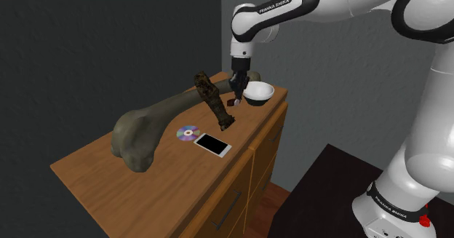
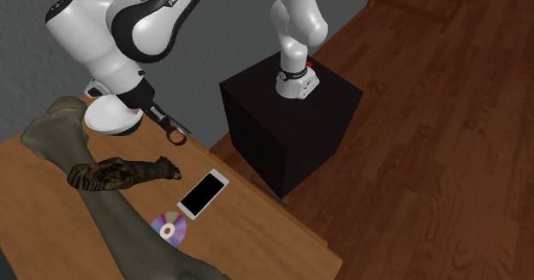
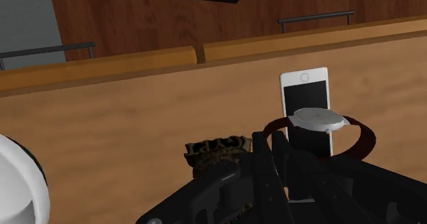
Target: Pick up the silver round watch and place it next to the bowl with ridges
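My black gripper (image 1: 234, 94) is shut on the watch (image 1: 233, 102), which has a silver round face and a dark red band. In the wrist view the watch (image 3: 318, 118) sits at the tips of the gripper (image 3: 295, 147), face up, its band looping out to both sides. The white bowl (image 1: 258, 92) stands at the far end of the wooden dresser top (image 1: 145, 193), and the gripper hangs right beside it on the shoulder view's left. In the second exterior view the watch (image 2: 177, 135) dangles under the gripper (image 2: 167, 124), close to the bowl (image 2: 111, 116).
A large olive bone-shaped object (image 1: 145, 127) lies along the dresser's back. A dark patterned oblong object (image 1: 211, 98) leans close to the gripper. A disc (image 1: 188, 132) and a white-framed phone (image 1: 212, 143) lie mid-top. The black stand (image 2: 291, 124) is beside the dresser.
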`<move>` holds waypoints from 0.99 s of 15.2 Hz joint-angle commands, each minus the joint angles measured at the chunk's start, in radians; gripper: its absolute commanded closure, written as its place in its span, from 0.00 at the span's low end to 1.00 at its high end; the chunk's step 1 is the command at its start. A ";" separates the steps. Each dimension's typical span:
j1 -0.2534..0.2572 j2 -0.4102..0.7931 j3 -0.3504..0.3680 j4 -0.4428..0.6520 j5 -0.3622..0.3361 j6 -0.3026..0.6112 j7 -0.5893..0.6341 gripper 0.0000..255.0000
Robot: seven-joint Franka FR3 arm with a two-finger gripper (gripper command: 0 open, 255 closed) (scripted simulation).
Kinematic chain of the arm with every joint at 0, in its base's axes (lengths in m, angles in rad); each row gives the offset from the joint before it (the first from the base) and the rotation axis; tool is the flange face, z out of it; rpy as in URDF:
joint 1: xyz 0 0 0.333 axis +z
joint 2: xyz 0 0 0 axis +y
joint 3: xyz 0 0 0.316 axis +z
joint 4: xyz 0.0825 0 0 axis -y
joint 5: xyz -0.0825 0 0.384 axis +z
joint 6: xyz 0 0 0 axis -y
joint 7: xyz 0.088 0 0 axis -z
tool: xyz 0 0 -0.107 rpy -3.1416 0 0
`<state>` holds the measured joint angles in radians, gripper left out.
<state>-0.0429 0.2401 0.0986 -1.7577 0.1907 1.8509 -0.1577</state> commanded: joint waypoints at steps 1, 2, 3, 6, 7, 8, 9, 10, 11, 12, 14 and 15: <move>-0.023 0.029 -0.016 0.038 -0.006 -0.016 -0.036 1.00; -0.035 0.042 -0.024 0.057 -0.008 -0.026 -0.054 1.00; -0.047 0.055 -0.032 0.077 -0.010 -0.037 -0.072 1.00; -0.085 0.101 -0.054 0.147 -0.017 -0.071 -0.125 1.00; -0.097 0.119 -0.061 0.174 -0.019 -0.083 -0.142 1.00; -0.112 0.141 -0.069 0.208 -0.021 -0.099 -0.162 1.00; -0.112 0.144 -0.069 0.199 -0.021 -0.087 -0.164 1.00; -0.112 0.147 -0.069 0.189 -0.021 -0.075 -0.166 1.00; -0.112 0.150 -0.069 0.181 -0.020 -0.063 -0.168 1.00; -0.111 0.154 -0.069 0.173 -0.020 -0.052 -0.169 1.00; -0.111 0.161 -0.069 0.156 -0.019 -0.028 -0.173 1.00; -0.111 0.165 -0.069 0.149 -0.019 -0.017 -0.175 1.00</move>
<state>-0.1534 0.4005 0.0299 -1.6018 0.1717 1.8223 -0.3299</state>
